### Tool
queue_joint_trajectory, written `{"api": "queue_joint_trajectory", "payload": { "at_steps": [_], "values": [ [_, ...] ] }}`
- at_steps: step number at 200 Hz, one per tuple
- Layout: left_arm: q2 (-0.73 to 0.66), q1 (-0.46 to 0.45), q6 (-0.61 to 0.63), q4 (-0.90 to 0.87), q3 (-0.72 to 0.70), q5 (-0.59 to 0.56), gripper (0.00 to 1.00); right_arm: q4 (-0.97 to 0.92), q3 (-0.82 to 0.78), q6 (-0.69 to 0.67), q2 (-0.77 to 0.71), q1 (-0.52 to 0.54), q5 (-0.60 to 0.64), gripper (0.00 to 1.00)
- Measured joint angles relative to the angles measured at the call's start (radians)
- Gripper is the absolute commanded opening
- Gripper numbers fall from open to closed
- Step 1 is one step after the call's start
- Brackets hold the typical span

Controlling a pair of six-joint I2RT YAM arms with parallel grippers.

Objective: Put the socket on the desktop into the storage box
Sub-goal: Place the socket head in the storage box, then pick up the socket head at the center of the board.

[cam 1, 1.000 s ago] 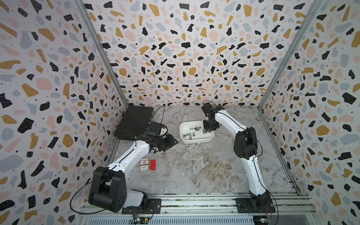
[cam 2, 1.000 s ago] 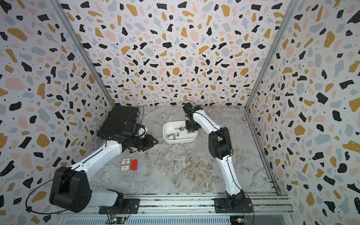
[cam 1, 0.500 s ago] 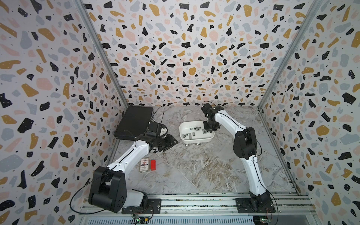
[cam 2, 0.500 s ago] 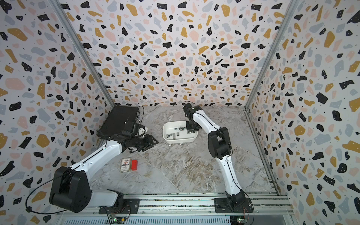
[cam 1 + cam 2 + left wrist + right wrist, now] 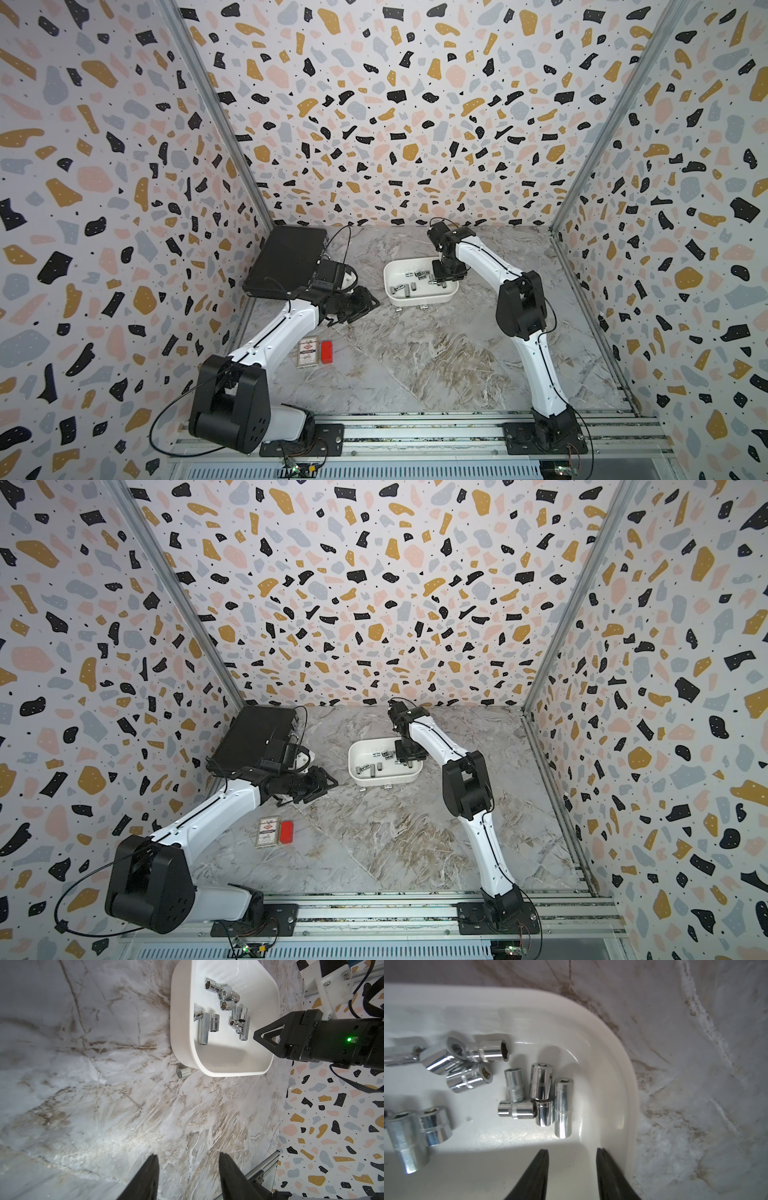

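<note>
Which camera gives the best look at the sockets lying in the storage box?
The right wrist view: the sockets fill the frame close up, with their hex openings visible. The left wrist view shows them smaller, inside the whole storage box. In both top views they are only tiny glints.

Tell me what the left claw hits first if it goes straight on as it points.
Probably a loose socket on the desktop beside the storage box: the open left claw points about at it. Height is hard to judge; it might pass over and meet the box wall.
</note>
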Motion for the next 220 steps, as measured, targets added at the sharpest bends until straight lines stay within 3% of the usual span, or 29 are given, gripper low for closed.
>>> {"api": "queue_joint_trajectory", "payload": {
  "at_steps": [35, 82, 143, 220],
  "values": [
    [0.0, 0.0, 0.022, -0.015, 0.0, -0.008, 0.51, 0.011, -0.026, 0.0, -0.049, 0.007, -0.014, 0.43],
    [-0.014, 0.0, 0.063, -0.056, 0.0, -0.034, 0.52, 0.089, -0.222, 0.003, -0.259, 0.03, -0.055, 0.44],
    [-0.077, -0.003, 0.112, -0.061, -0.017, -0.044, 0.54, 0.274, -0.575, 0.008, -0.539, 0.05, -0.133, 0.5],
    [-0.273, -0.041, 0.123, -0.026, -0.185, -0.084, 0.54, 0.573, -1.014, 0.01, -0.822, 0.111, -0.188, 0.62]
  ]
}}
